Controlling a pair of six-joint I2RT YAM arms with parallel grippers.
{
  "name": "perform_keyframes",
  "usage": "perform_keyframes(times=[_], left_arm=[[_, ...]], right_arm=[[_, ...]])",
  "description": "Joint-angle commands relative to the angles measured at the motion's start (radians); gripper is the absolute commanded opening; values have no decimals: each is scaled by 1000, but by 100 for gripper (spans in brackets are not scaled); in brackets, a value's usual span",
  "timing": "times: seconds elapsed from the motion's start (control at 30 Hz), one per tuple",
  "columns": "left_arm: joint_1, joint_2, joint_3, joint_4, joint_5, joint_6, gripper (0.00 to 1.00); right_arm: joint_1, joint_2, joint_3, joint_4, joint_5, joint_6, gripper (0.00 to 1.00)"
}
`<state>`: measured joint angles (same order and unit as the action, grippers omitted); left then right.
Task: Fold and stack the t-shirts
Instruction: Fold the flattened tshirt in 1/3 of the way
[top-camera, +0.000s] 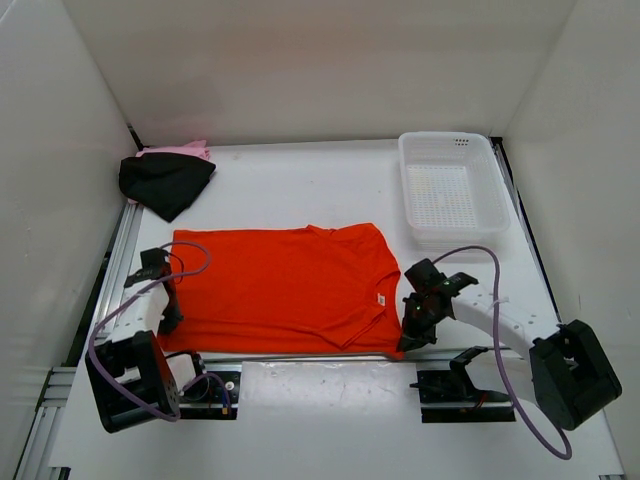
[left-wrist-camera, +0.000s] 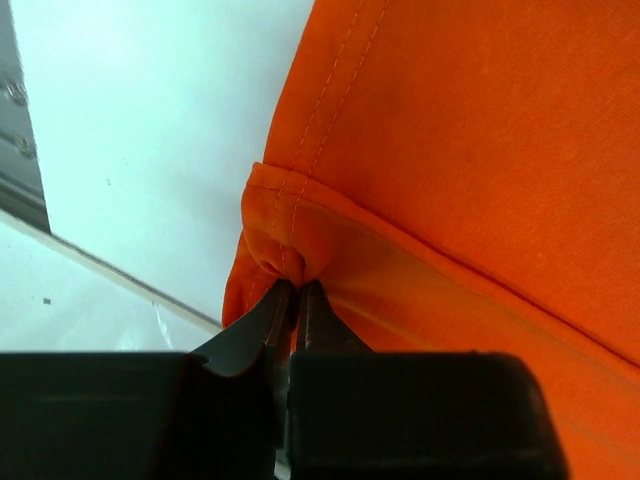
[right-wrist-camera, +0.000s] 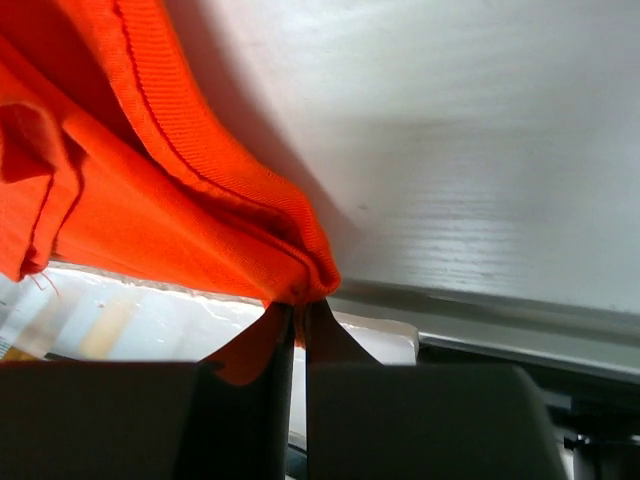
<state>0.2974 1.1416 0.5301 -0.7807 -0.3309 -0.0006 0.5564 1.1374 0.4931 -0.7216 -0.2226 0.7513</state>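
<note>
Near corners of orange t-shirt (top-camera: 280, 285) are pinched in left fingers (left-wrist-camera: 250, 340) and right fingers (right-wrist-camera: 325, 345), all clamped tight. Both corners are best raised together, level, cloth kept taut.

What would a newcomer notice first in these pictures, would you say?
The bright orange t-shirt lies spread flat in the near middle, with the left gripper and right gripper each shut on a near corner. Then come the black t-shirt bunched over a pink t-shirt far left, and the white mesh basket far right.
</note>
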Motion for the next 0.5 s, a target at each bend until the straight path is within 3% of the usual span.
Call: perform_keyframes(times=[0.0,0.17,0.2,0.23,0.3,0.33,0.47], left_arm=[[3,-37,19,-75,-48,1,12],[3,-56,42,-160,-26,1,16],[3,-56,33,-169,-26,1,31],[3,-56,33,-178,-26,1,48],[3,-56,48,-178,-39,1,78],[3,-65,74,-192,-39,1,100],[3,-91,313,-192,37,1,100]], right_arm=[[-6,7,10,-139,34,16,0],[-6,-63,32,-217,43,16,2],[-6,-64,44,-231,43,16,14],[-6,-53,56,-240,43,-7,45],[-6,-41,161,-260,83,-39,60],[-6,-41,221,-289,107,-58,67],[14,93,598,-357,207,-222,73]])
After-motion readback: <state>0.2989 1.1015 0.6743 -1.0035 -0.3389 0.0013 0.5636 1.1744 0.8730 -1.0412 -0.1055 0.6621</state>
